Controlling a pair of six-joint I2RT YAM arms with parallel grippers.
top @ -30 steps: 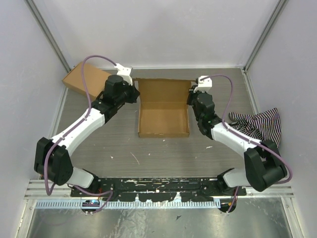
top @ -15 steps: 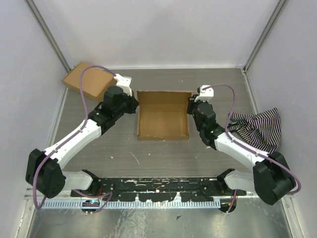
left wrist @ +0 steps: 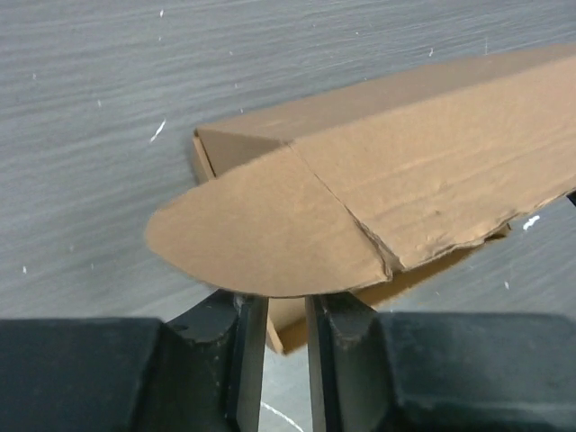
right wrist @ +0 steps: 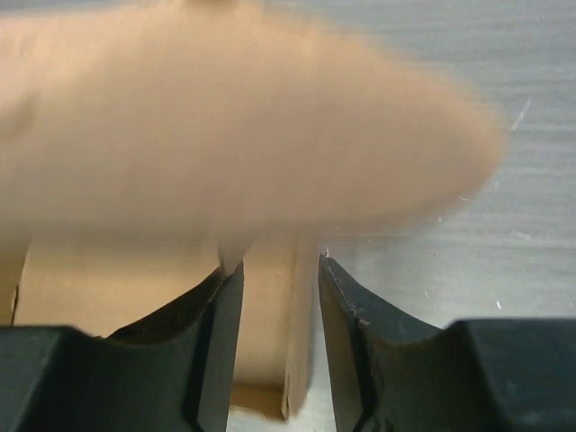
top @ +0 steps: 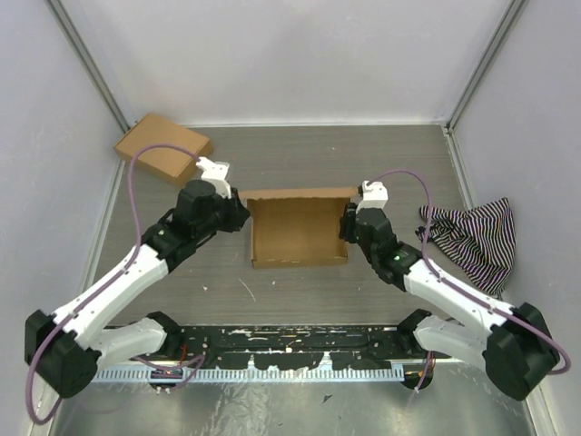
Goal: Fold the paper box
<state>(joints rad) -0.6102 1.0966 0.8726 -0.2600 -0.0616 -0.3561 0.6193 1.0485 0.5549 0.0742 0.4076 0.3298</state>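
The paper box [top: 300, 236] lies open at mid table, a shallow brown tray with its lid [top: 298, 193] standing up along the far edge. My left gripper [top: 241, 216] is at the lid's left end. In the left wrist view its fingers [left wrist: 286, 301] stand narrowly apart under the lid's rounded side flap [left wrist: 261, 234], which hides the fingertips. My right gripper [top: 348, 222] is at the lid's right end. In the right wrist view its fingers [right wrist: 279, 265] straddle the box's right wall [right wrist: 301, 342] under a blurred rounded flap [right wrist: 243, 135].
A second, finished brown cardboard box [top: 163, 151] lies at the far left corner. A black-and-white striped cloth [top: 472, 232] lies by the right wall. White walls close in the table on three sides.
Both grippers have moved towards the near edge. The lid has swung forward from its raised position towards the tray. The tray has slid slightly nearer.
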